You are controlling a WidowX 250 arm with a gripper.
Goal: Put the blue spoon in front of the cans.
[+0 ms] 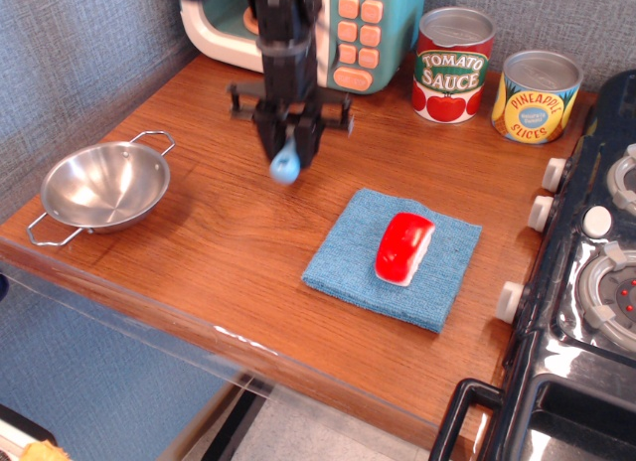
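Observation:
My gripper (287, 151) is shut on the blue spoon (285, 165) and holds it just above the wooden counter, left of centre. The light-blue handle end hangs below the fingers and is blurred; the grey bowl is hidden between them. The cans stand at the back right: the red-and-white Tomato Sauce can (453, 66) and the shorter yellow Pineapple Slices can (537, 96). The gripper is well to the left of both cans.
A blue square cloth (394, 257) with a red toy block (403, 247) lies right of the gripper. A steel bowl with handles (102, 187) sits at the left edge. A toy microwave (348, 29) is behind the arm. A black stove (586, 282) borders the right.

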